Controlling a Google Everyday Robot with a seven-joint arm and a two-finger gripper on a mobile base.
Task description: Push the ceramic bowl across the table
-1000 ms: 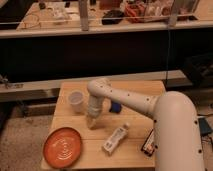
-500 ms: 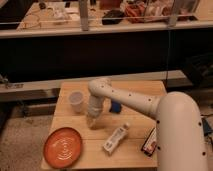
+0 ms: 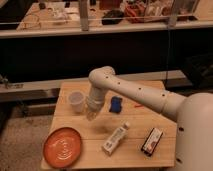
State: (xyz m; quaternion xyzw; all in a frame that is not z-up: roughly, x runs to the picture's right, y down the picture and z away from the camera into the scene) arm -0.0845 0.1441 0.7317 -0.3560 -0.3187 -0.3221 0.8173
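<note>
Far left, the ceramic bowl (image 3: 62, 146) lies flat on the front-left corner of the table (image 3: 91, 152), close to both edges, with nothing touching it. Behind it and a little right stands a small translucent cup (image 3: 76, 101), upright. Just right of the cup, the pincer (image 3: 91, 113) hangs pointing down off the white arm (image 3: 131, 90), over the planks and apart from the bowl. How far open it is, I cannot tell, nor whether it holds anything.

Further right lies a small blue object (image 3: 116, 104), then a white bottle (image 3: 115, 139) on its side toward the front, then a dark packet (image 3: 152, 141) near the right edge.

By my reading the step in hand is lifting away. To push the bowl well, I'd bring the pincer low beside the rim on the side facing away from the intended travel. Then line the push through the bowl's centre so it slides rather than spins. It should go slowly and steer inward, since that corner leaves little margin. The bottle sits in a straight rightward lane, so angling toward the back looks safer.
</note>
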